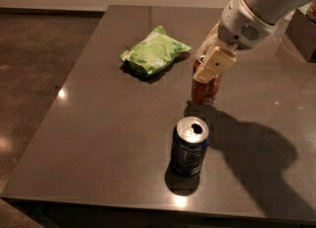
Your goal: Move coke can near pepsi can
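Observation:
The coke can (205,92) is red-orange and stands upright at mid-table, right of centre. My gripper (209,65) comes down from the upper right and is shut on the can's upper part; a tan finger (214,64) covers its top. The pepsi can (189,147) is dark blue with an open silver top. It stands upright nearer the front edge, a short gap in front of the coke can and slightly to its left. I cannot tell whether the coke can rests on the table or hangs just above it.
A green chip bag (154,52) lies on the dark table (98,138), behind and left of the coke can. A dark box (302,33) sits at the far right edge. The arm's shadow falls across the table's right side.

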`<move>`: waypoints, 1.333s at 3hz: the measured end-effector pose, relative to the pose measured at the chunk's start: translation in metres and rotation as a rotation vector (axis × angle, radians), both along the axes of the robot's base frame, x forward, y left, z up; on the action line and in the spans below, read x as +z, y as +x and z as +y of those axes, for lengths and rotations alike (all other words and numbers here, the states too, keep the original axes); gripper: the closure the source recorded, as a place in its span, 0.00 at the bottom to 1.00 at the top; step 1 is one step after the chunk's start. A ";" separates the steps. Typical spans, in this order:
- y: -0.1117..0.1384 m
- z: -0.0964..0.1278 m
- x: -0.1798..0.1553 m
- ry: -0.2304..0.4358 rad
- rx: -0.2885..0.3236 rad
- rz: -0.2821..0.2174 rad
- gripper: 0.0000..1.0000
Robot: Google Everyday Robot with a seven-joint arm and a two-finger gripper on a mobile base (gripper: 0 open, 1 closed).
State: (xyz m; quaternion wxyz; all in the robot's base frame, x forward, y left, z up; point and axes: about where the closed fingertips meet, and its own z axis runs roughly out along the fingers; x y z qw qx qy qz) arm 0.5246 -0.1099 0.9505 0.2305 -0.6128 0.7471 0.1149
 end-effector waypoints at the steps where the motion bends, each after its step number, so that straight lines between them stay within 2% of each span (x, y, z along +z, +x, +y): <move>1: -0.041 0.014 0.001 -0.006 0.166 0.017 1.00; 2: -0.064 0.017 -0.004 -0.001 0.289 0.033 1.00; 3: -0.075 0.011 -0.011 0.016 0.375 0.041 1.00; 4: -0.083 0.004 -0.017 0.038 0.449 0.048 0.85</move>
